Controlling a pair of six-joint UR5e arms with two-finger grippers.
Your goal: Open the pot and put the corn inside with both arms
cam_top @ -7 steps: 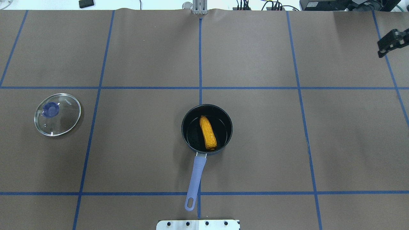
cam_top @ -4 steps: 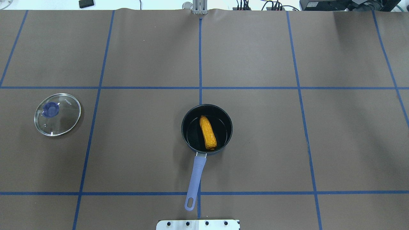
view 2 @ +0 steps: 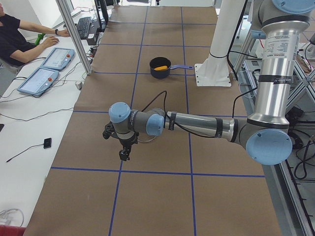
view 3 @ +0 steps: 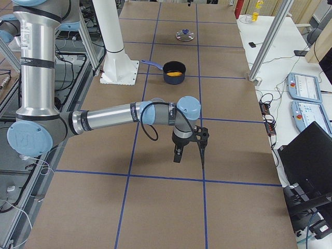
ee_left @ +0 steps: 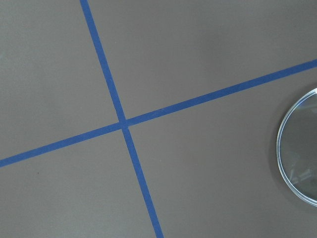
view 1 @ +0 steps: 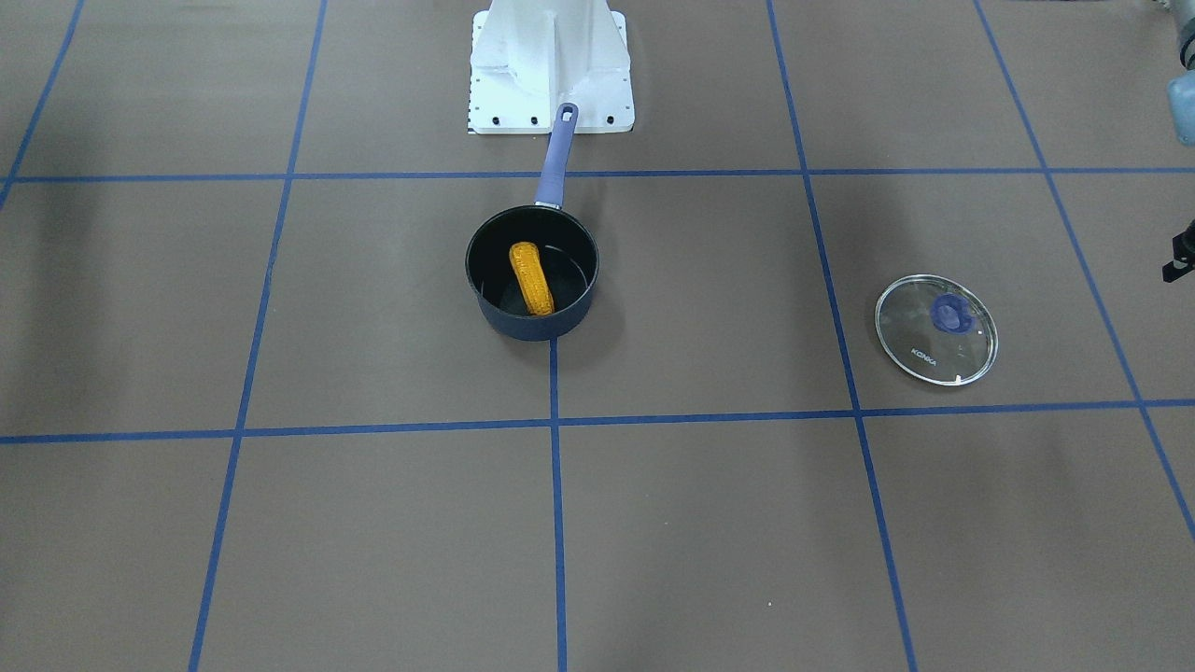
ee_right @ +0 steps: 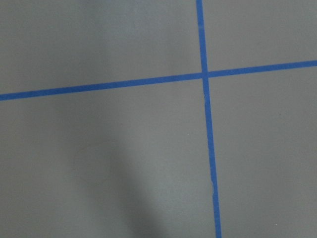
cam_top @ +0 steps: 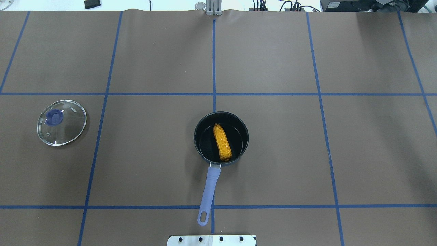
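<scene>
The dark navy pot [cam_top: 197,145] stands uncovered at the table's middle, its purple handle [cam_top: 209,189] pointing toward the robot base. The orange-yellow corn [cam_top: 222,142] lies inside it, also in the front view [view 1: 530,277]. My left gripper [view 2: 118,145] hangs over the table's left end, just beyond the lid; it is open. My right gripper [view 3: 189,154] hangs over bare table at the right end, far from the pot; it is open too. Neither gripper shows in the overhead view.
The round glass lid [cam_top: 66,131] marked KONKA lies flat on the left side, apart from the pot; its edge shows in the left wrist view [ee_left: 299,148]. The white robot base [view 1: 549,65] stands behind the pot handle. An operator sits at a side desk [view 2: 15,39].
The right gripper, seen one second ago at the overhead view's right edge, has moved out of that view. Pot, corn and lid have not moved.
</scene>
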